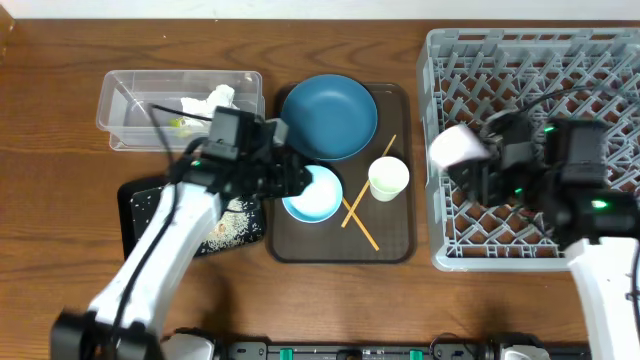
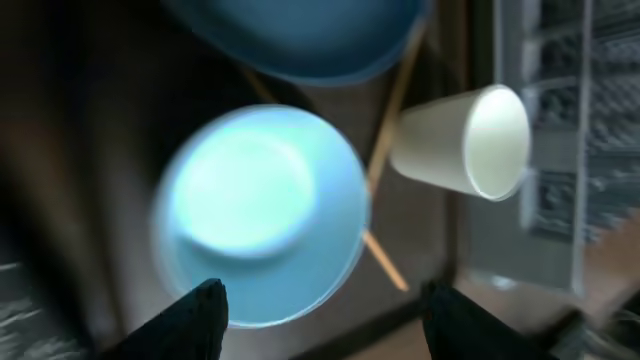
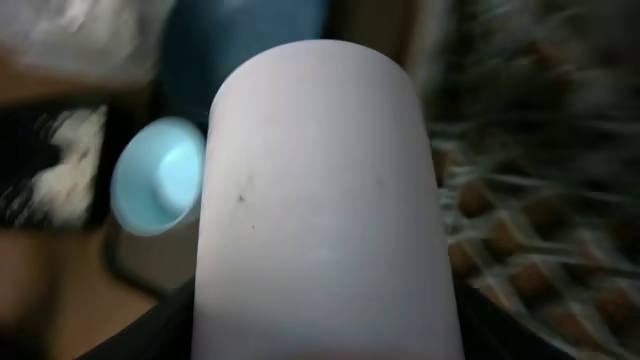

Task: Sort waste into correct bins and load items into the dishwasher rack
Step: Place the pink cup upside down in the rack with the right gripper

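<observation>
Overhead: my right claw (image 1: 472, 162) is clamped on the pink cup (image 1: 456, 146), held over the left edge of the dishwasher rack (image 1: 520, 48) at the counter's right end. My left claw (image 1: 296, 182) sits at the pale-blue bowl (image 1: 314, 194) on the brown serving tray (image 1: 398, 244), mid-counter. The blue dish (image 1: 329, 117), green cup (image 1: 388, 178) and chopsticks (image 1: 366, 204) are on that tray too. The tissue (image 1: 210, 99) is in the clear tub (image 1: 112, 92) at the far-left corner, and the rice grains (image 1: 236, 222) lie on the black tray (image 1: 140, 198).

Left wrist: jaws spread wide, nothing gripped. The bowl (image 2: 262, 215) lies just ahead of the fingertips (image 2: 196, 318). The picture is blurred, so I can't tell if there's contact.

Right wrist: the cup (image 3: 320, 200) fills the frame. My fingers are barely visible at the bottom edge, and the pegs are smeared.

Step in hand, I reckon: racking the cup. Next I need to lower it between pegs and release. The left claw then needs a rim pinch on the bowl. The wrapper strip is too small to confirm.
</observation>
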